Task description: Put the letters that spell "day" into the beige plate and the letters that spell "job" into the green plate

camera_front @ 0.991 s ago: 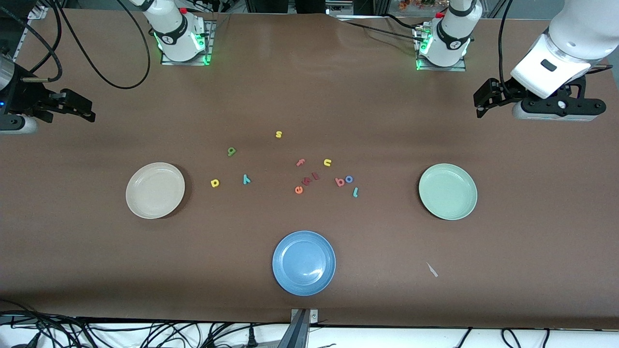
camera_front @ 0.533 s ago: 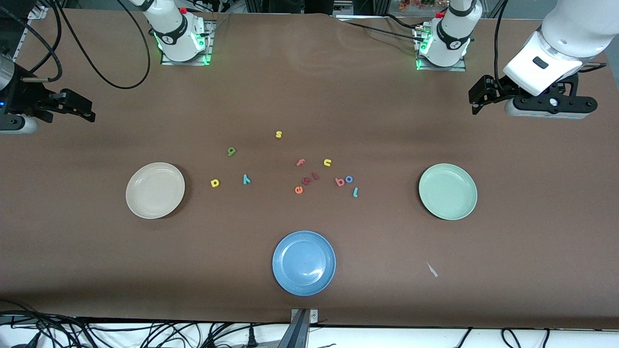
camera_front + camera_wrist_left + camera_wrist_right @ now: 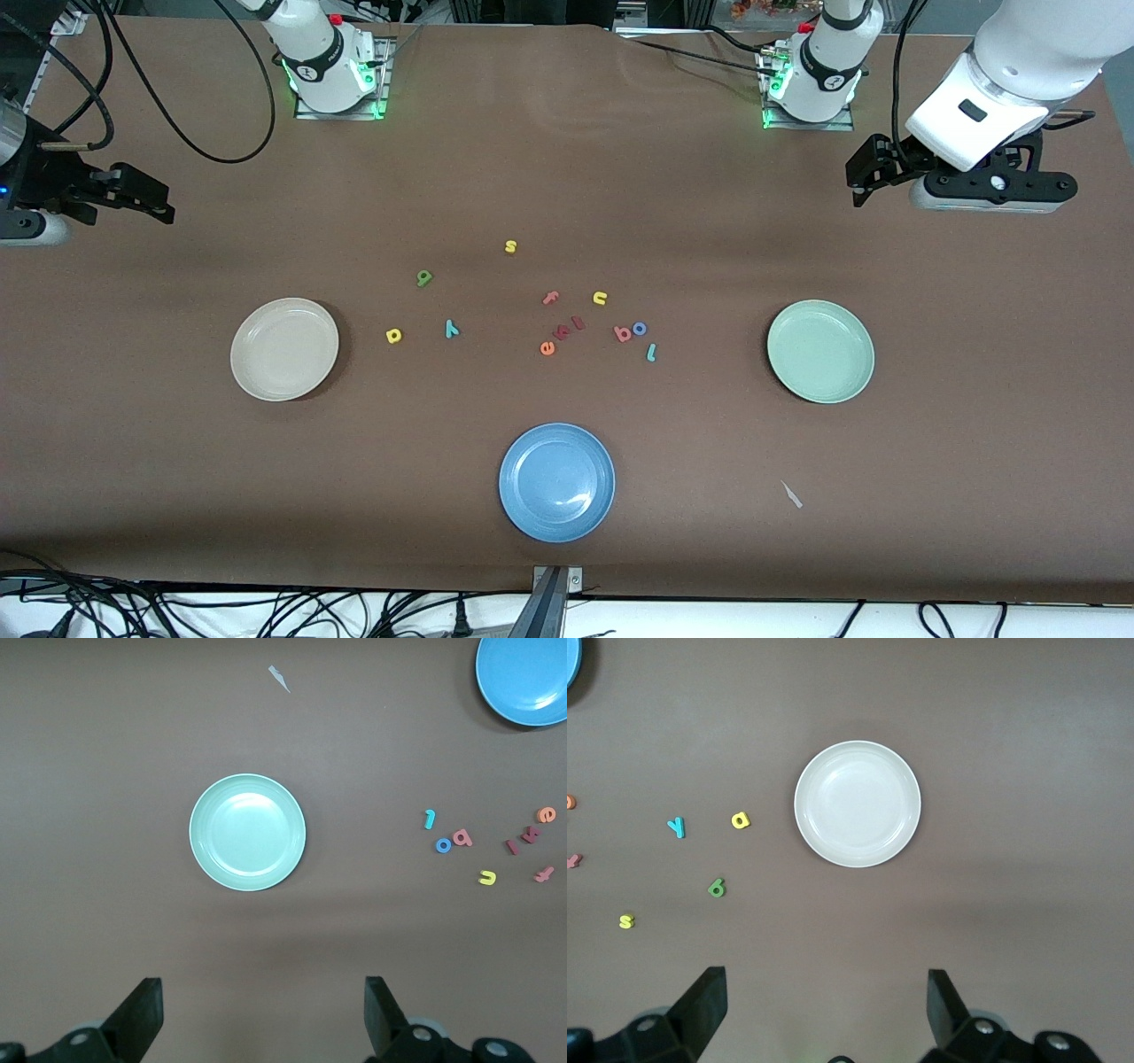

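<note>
The beige plate (image 3: 284, 348) (image 3: 858, 804) lies empty toward the right arm's end. Beside it are the yellow a (image 3: 393, 335) (image 3: 741, 820), teal y (image 3: 452, 329) (image 3: 676, 827) and green d (image 3: 424, 278) (image 3: 717, 888). The green plate (image 3: 820, 351) (image 3: 247, 832) lies empty toward the left arm's end. The pinkish b (image 3: 623, 333) (image 3: 462, 839), dark blue o (image 3: 639, 329) (image 3: 443, 845) and light blue j (image 3: 651, 353) (image 3: 429, 819) cluster together. My left gripper (image 3: 856, 184) (image 3: 263, 1019) hangs open over bare table near its base. My right gripper (image 3: 159, 199) (image 3: 826, 1014) waits open at the table's edge.
A blue plate (image 3: 556, 481) lies nearest the front camera. Spare letters sit mid-table: yellow s (image 3: 510, 246), yellow u (image 3: 600, 299), a reddish f (image 3: 550, 298), orange e (image 3: 547, 348), red k (image 3: 561, 334) and i (image 3: 578, 323). A pale scrap (image 3: 791, 494) lies near the green plate.
My left arm has drifted toward the table's middle and a little toward the bases, still open. The right arm, letters and plates have not moved.
</note>
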